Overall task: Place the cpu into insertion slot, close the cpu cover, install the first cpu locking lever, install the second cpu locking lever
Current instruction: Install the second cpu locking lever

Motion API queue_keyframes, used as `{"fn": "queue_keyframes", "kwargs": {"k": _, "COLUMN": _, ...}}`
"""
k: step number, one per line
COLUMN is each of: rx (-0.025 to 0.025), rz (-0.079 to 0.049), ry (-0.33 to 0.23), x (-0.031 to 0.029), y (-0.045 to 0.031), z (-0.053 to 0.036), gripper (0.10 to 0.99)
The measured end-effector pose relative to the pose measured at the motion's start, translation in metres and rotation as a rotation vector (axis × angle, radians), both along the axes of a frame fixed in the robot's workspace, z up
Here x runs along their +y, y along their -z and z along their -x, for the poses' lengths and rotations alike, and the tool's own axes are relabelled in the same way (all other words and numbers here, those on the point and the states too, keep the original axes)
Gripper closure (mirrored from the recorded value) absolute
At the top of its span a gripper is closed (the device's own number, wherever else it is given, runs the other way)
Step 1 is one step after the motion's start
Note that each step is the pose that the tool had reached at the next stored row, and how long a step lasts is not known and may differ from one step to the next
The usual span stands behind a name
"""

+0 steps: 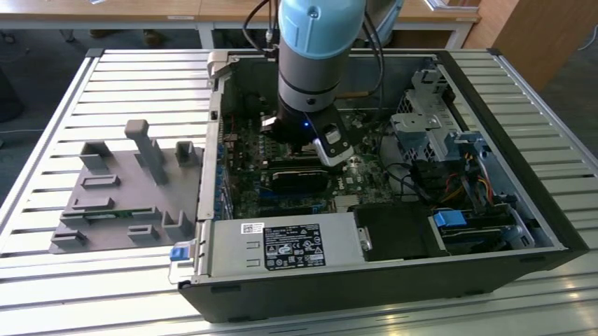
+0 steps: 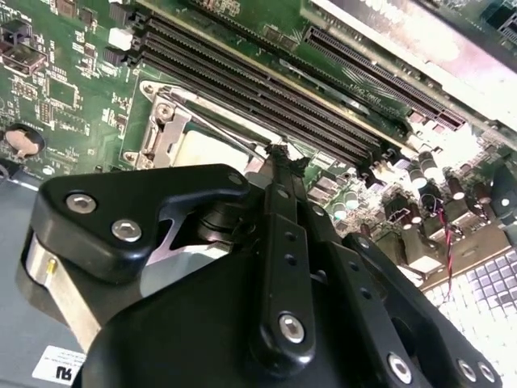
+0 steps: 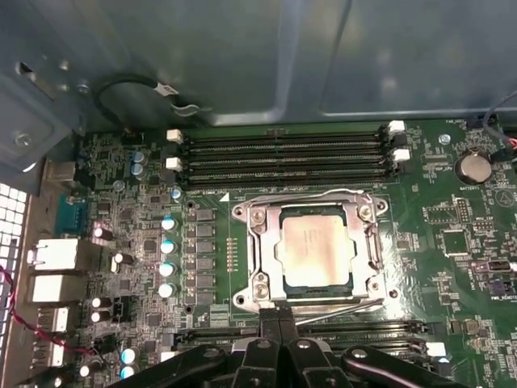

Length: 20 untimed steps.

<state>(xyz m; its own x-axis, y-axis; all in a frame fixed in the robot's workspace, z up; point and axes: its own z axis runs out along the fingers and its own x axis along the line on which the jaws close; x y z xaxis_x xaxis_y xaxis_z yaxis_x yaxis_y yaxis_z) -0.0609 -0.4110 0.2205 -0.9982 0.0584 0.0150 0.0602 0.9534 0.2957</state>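
Silver cpu [image 3: 311,252], green motherboard [image 3: 452,242], black claw [image 3: 279,319].

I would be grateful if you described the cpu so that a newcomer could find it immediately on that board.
Start at the green motherboard inside the open black computer case, then find the square silver-grey metal cpu cover beside the long black memory slots. The cpu is the flat silvery square showing through that frame's window, the only plain metal plate among slots and capacitors.

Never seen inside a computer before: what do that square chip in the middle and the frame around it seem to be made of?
The cpu looks like metal on top: flat, dull silver-grey, softly reflecting. The cpu cover around it appears to be thin stamped steel, brighter and shinier, with glints along its edges.
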Motion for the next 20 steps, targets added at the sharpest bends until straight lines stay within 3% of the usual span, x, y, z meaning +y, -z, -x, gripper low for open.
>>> {"fn": "queue_keyframes", "kwargs": {"k": 3, "rx": 0.0, "rz": -0.015, "ry": 0.0, "x": -0.0024, "y": 0.0, "z": 0.0015, "gripper": 0.965}}
{"fn": "queue_keyframes", "kwargs": {"k": 7, "rx": -0.0001, "rz": -0.016, "ry": 0.0, "x": -0.0051, "y": 0.0009, "z": 0.0032, "gripper": 0.965}}
{"fn": "queue_keyframes", "kwargs": {"k": 14, "rx": -0.0001, "rz": -0.016, "ry": 0.002, "x": -0.0053, "y": 0.0079, "z": 0.004, "gripper": 0.965}}
{"fn": "queue_keyframes", "kwargs": {"k": 20, "rx": -0.0001, "rz": -0.018, "ry": 0.002, "x": -0.0052, "y": 0.0086, "z": 0.0044, "gripper": 0.965}}
